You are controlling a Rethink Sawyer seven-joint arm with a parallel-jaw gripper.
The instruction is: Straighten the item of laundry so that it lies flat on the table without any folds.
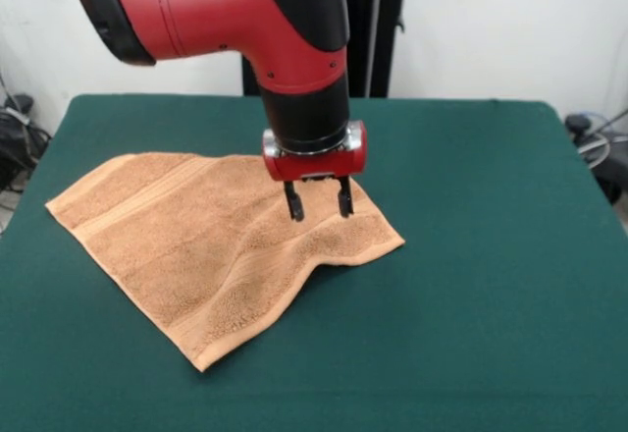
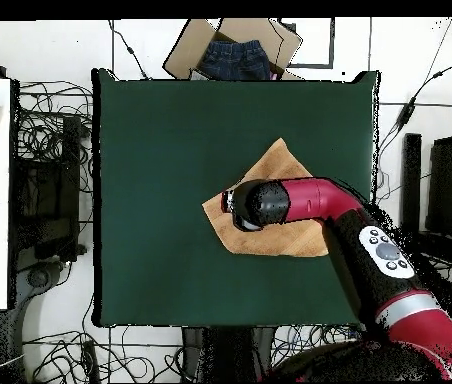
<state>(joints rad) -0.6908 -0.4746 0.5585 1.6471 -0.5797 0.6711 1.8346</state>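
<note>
1. So, starting at the left of the front view, the towel [image 1: 211,245] lies on the green table [image 1: 491,255], its far left corner near the table's left edge and its body spreading rightward and toward the camera

2. Its left and middle parts look fairly flat, with band stripes running along the left edge; a second set of stripes crosses the right half and bends over a soft ridge there

3. That ridge runs from about the middle of the towel down to the front edge, where the cloth dips inward, so the right-hand part is judged not yet flat

4. Further right, the gripper [image 1: 319,199] hangs from the red and black arm [image 1: 294,49] just above the towel's right portion, its two dark fingers [image 1: 293,202] apart with nothing between them

5. Whether the tips touch the cloth cannot be told from here

6. Right of the gripper only a short stretch of towel is left, ending in the right corner [image 1: 397,243]; the bulk of the cloth lies to the gripper's left

7. Seen from overhead, the arm [image 2: 310,200] covers much of the towel [image 2: 275,165], so the ridge is hidden there

8. Drawing that right corner outward, away from the ridge, looks like the fitting pull
</note>
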